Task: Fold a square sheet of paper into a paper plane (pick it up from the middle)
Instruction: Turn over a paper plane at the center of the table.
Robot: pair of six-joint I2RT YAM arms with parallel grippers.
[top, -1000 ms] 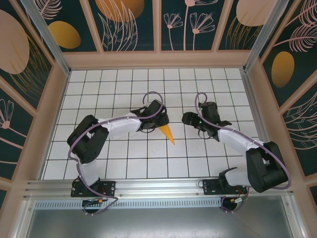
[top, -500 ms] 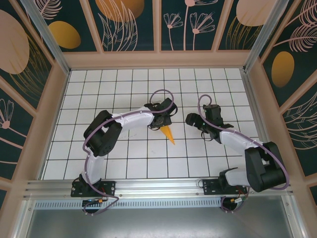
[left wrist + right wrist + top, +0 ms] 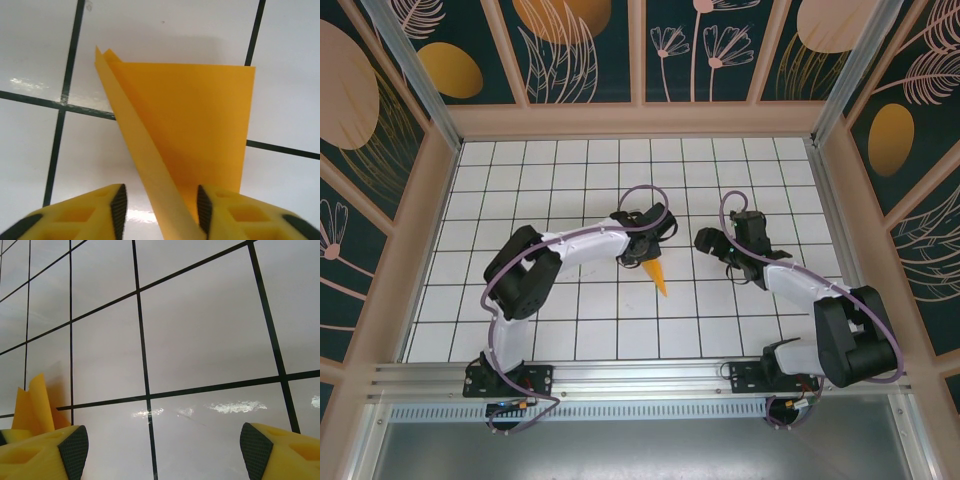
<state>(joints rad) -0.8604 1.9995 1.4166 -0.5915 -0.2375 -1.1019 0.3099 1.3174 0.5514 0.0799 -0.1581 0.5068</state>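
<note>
The sheet of paper point(image 3: 659, 276) is folded into a narrow orange-yellow pointed shape lying on the white grid table point(image 3: 570, 180) near the middle, its tip toward the near edge. In the left wrist view the paper point(image 3: 200, 115) has a raised lengthwise flap running between my left gripper's point(image 3: 161, 207) fingers. That flap touches the right pad point(image 3: 203, 210), and a gap remains at the left pad. From above, the left gripper point(image 3: 645, 250) sits over the paper's wide end. My right gripper point(image 3: 705, 243) hovers open to the right, nothing between its fingers point(image 3: 75, 445), the paper point(image 3: 32, 405) at its left.
Patterned walls point(image 3: 640, 50) close in the table on three sides. The arm bases and a metal rail point(image 3: 640, 375) line the near edge. Bare tiles lie behind and to both sides of the grippers.
My left gripper stayed in about the same place over the paper and its jaws narrowed around the raised flap. The paper's tip shifted slightly left. The right gripper drew back a little to the right.
</note>
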